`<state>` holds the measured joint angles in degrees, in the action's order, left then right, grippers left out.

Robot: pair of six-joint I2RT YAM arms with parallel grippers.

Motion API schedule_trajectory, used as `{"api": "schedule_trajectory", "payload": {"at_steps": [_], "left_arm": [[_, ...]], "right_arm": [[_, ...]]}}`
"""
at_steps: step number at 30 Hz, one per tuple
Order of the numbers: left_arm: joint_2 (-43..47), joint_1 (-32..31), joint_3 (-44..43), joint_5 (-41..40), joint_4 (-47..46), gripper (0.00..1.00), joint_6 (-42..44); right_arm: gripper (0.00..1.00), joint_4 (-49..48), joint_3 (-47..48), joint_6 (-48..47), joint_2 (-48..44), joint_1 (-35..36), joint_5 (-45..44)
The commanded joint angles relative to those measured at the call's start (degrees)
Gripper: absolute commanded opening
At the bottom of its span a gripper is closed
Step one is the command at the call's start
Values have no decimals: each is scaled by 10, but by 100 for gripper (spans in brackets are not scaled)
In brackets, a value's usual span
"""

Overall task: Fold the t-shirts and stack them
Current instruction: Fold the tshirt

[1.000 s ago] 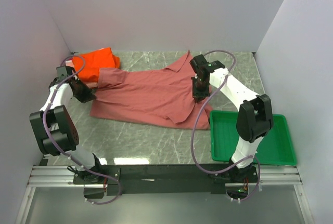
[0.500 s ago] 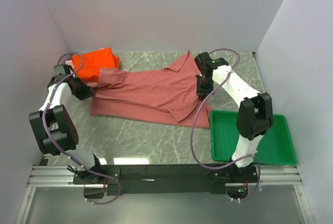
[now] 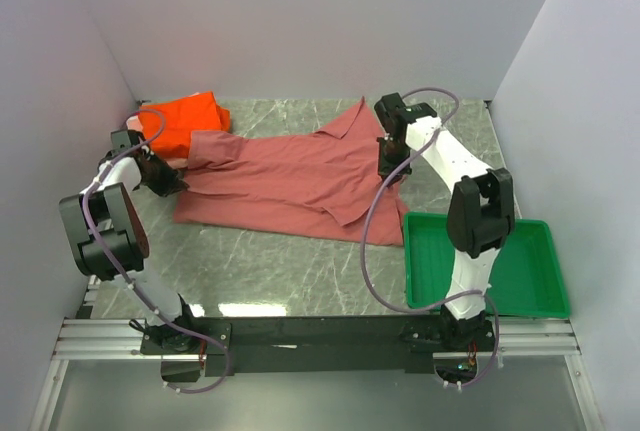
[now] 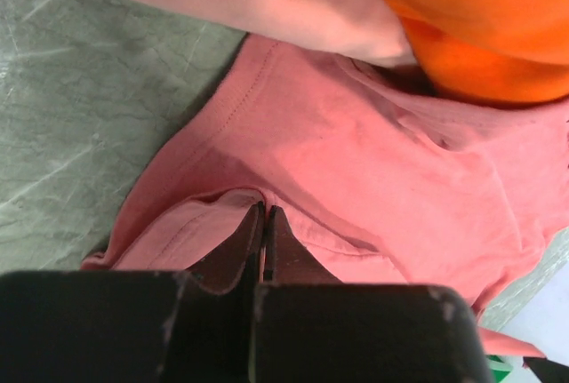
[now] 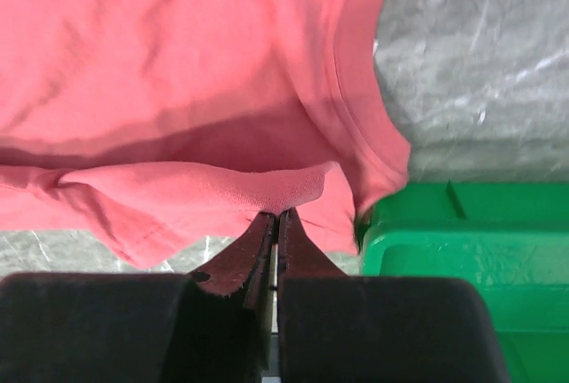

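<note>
A large brick-red t-shirt (image 3: 290,176) lies spread across the middle of the table. My left gripper (image 3: 166,179) is shut on its left edge, where a fold of hem is pinched between the tips (image 4: 265,210). My right gripper (image 3: 388,165) is shut on the shirt's right edge, and a flap of red cloth (image 5: 178,63) drapes over its tips (image 5: 277,214). A folded bright orange t-shirt (image 3: 185,121) sits at the back left. It lies on a pale pink one (image 4: 267,1), and the red shirt's left end touches it.
A green plastic tray (image 3: 487,263) stands at the front right, its corner (image 5: 444,241) just beside the red shirt's right hem. Grey walls close in the left, back and right sides. Bare marble tabletop (image 3: 290,271) shows in front of the shirt.
My right gripper has moved toward the back wall, carrying the red shirt's right edge with it. The left gripper has sunk slightly, still holding the left edge.
</note>
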<state>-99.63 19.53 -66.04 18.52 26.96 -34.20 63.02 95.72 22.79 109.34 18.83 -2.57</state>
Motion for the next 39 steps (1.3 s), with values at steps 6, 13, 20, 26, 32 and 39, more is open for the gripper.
{"api": "schedule_trajectory", "payload": {"at_steps": [6, 13, 20, 26, 32, 39], "left_arm": [[-26, 3, -38, -1, -18, 5, 9], [-13, 2, -57, -42, -1, 46, 22], [73, -39, -21, -110, -9, 60, 33], [114, -126, 26, -95, -44, 60, 17], [77, -176, 41, -48, -80, 58, -3], [42, -186, 64, -19, -101, 57, 3]], "right_arm": [[0, 36, 99, -24, 74, -8, -2], [42, 54, 189, -24, 121, -14, 23], [58, 5, 85, -12, 13, 6, 65], [50, -55, -83, 12, -77, 56, 92], [46, -91, -154, 36, -81, 106, 100], [48, -119, -158, 48, -40, 124, 99]]}}
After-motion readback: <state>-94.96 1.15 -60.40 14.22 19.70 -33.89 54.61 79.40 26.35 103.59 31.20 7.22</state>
